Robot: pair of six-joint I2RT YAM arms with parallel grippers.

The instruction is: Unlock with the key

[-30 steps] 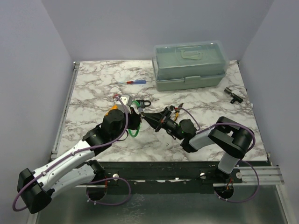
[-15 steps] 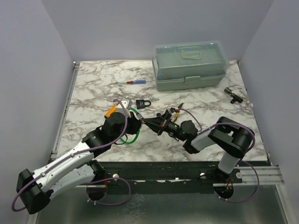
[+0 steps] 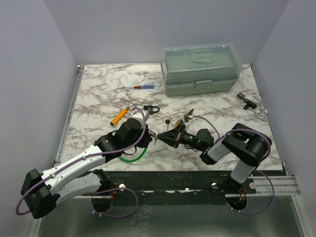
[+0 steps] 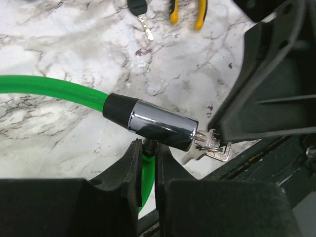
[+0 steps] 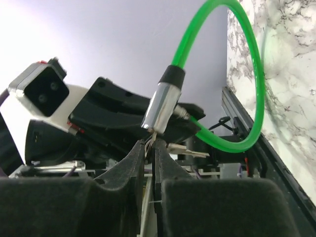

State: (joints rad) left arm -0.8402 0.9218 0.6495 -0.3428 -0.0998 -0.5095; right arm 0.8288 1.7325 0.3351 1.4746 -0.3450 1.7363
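The right pincer point(image 5: 149, 146) is pinched narrow on the silver key point(image 4: 216, 149), which sits in the end of the chrome barrel point(image 4: 158, 126) just ahead of its tips. The key's long axis follows the barrel toward the left pincer point(image 4: 148, 150), which is clamped on the green cable point(image 4: 54, 89) below. A dark-headed key point(image 4: 141, 14) lies loose on the desk point(image 4: 64, 39), farther ahead of the left pincer.

A white counter point(image 3: 98, 84) veined with grey marbling fills the space. Plain pale lavender walls point(image 3: 148, 29) box it in along its far, left and right edges. A metal rail point(image 3: 276, 183) runs along the near edge, with a dull grey floor point(image 3: 197, 219) below. The light is soft and even.
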